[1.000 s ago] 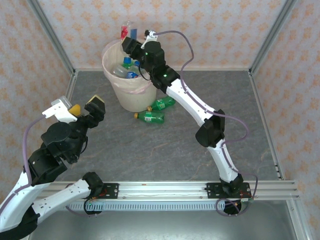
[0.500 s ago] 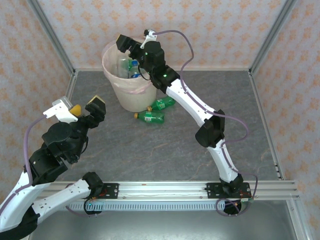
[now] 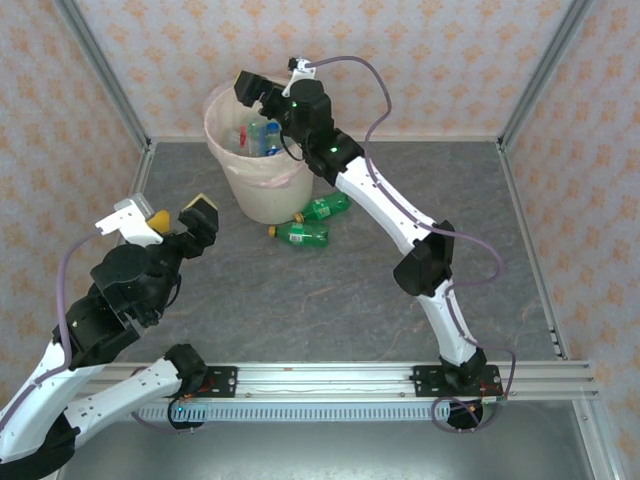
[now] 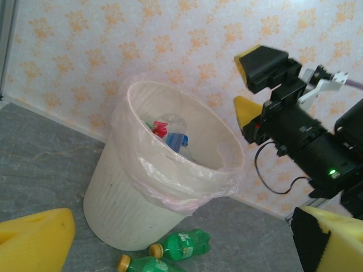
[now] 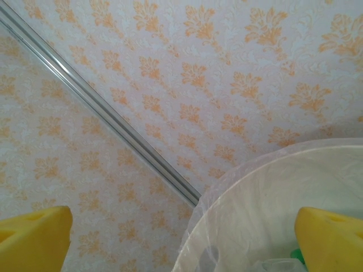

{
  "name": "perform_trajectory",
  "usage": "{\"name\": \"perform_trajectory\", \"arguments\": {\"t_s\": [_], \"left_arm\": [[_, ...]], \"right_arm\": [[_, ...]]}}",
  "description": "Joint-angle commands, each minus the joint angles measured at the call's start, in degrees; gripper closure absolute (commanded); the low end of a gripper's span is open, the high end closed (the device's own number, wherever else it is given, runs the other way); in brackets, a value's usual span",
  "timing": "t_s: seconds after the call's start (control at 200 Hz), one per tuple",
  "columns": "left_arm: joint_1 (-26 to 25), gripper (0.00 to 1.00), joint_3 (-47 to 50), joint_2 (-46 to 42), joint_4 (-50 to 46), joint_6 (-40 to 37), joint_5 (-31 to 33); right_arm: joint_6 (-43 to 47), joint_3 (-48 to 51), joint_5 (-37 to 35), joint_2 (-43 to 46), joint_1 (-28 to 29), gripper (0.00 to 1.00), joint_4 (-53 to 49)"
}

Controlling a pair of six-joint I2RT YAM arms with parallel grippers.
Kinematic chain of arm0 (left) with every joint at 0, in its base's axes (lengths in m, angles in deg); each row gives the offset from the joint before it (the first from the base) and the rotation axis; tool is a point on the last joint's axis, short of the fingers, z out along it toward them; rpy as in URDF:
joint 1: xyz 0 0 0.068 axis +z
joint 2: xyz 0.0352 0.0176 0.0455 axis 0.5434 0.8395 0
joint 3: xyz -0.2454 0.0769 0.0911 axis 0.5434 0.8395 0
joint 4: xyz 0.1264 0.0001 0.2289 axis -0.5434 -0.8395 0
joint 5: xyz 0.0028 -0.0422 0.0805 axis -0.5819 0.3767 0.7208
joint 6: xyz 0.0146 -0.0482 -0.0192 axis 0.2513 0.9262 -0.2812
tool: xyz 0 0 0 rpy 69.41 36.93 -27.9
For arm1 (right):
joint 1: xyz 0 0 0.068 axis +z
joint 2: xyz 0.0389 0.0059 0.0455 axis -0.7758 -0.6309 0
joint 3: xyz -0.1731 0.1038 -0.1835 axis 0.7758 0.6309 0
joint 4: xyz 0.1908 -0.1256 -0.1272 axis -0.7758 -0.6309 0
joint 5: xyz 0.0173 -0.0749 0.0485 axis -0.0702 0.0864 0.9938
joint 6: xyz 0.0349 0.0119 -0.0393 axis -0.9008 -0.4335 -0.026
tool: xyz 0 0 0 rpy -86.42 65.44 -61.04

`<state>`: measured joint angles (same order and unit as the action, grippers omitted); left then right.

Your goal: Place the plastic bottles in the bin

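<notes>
Grey bench (image 3: 380, 300) is lying mostly open; I'm seeing the bin (image 3: 250, 200) standing far-left, bottles (image 3: 258, 135) inside, two green bottles (image 3: 300, 234) lying just beside its foot. Right gripper (image 3: 262, 95) is hovering over the rim, jaws apart, empty; left gripper (image 3: 177, 222) likewise, near-left.
</notes>
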<state>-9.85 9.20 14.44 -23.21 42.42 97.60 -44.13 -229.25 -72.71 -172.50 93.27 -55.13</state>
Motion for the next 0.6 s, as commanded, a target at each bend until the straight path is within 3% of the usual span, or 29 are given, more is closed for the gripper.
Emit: {"name": "perform_trajectory", "arguments": {"t_s": [0.0,0.19,0.596], "left_arm": [[-0.4,0.01,1.1,-0.8,2.4,-1.8,-2.5],[-0.3,0.01,3.9,-0.7,4.0,-1.8,-6.9],[-0.3,0.01,14.3,-1.3,7.8,4.1,-16.0]], "right_arm": [[2.1,1.7,-1.7,6.8,0.3,0.0,-1.4],[3.3,12.4,-2.6,15.0,0.3,0.0,-1.9],[4.8,53.6,-6.6,40.8,0.3,0.0,8.0]]}}
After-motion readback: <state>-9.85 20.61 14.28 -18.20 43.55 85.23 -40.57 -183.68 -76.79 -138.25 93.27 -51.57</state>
